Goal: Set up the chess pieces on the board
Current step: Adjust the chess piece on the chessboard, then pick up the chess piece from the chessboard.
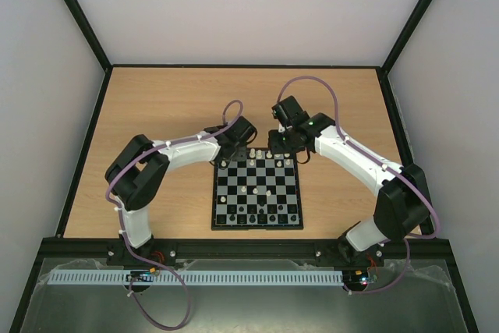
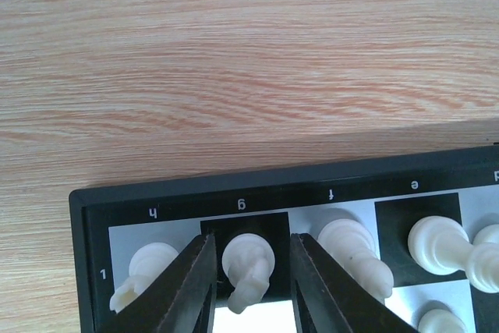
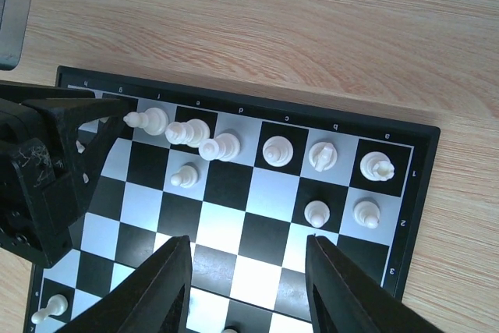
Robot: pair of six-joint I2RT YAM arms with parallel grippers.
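Observation:
The board [image 1: 257,227] lies between the two arms. Cream-white chess pieces [image 3: 277,150] stand along its far rows and black ones [image 1: 248,210] along the near rows. At the far left corner my left gripper [image 2: 251,243] is low over the board and open. Its fingers [image 2: 195,278] straddle a white knight [image 2: 249,267] on the dark g square, with a small gap on each side. A white piece [image 2: 144,271] stands left of the fingers and another [image 2: 355,251] to the right. My right gripper [image 3: 248,243] hangs open above the board's far half, holding nothing.
The wooden table [image 1: 171,107] stretches beyond the board, ringed by a black frame [image 1: 242,66] and pale walls. In the right wrist view the left arm's dark gripper body [image 3: 43,185] covers the board's left edge. Single white pawns [image 3: 185,175] stand in the second row.

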